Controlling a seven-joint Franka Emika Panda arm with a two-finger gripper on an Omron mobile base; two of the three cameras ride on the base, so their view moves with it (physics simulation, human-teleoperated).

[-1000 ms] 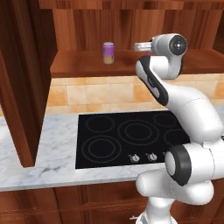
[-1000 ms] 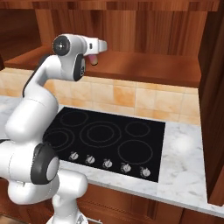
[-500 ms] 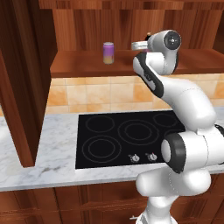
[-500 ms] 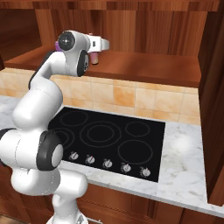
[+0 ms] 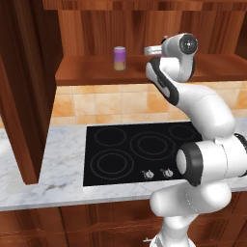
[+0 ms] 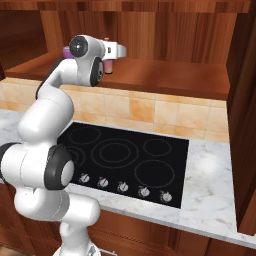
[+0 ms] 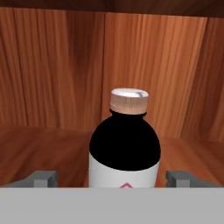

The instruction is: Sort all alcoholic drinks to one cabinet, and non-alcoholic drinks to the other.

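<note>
Left base view: the arm reaches up into the open cabinet (image 5: 144,29) above the hob, and the purple can (image 5: 119,58) stands upright on the cabinet shelf (image 5: 87,72), well to the left of the hand. Right base view: the hand is held level over the same shelf (image 6: 170,80), pointing at the back wall; a sliver of the purple can (image 6: 66,50) shows behind the arm's upper joint, and the small pink shape under the hand is too small to name. The desk (image 6: 210,170) carries the hob (image 6: 125,160) and no drinks within sight. Hand view: a bottle (image 7: 124,144) with a black shoulder, pale label and tan cap stands upright on the shelf, centred between the two fingertips (image 7: 43,178); the jaws are spread wide, with a clear gap to the bottle on each side. Judgement: the step in hand is the set-down of this bottle beside the can, and it looks complete. The next move calls for a straight retreat along the hand's axis, with the jaws kept spread and no sideways drift, so that the bottle stays standing.
</note>
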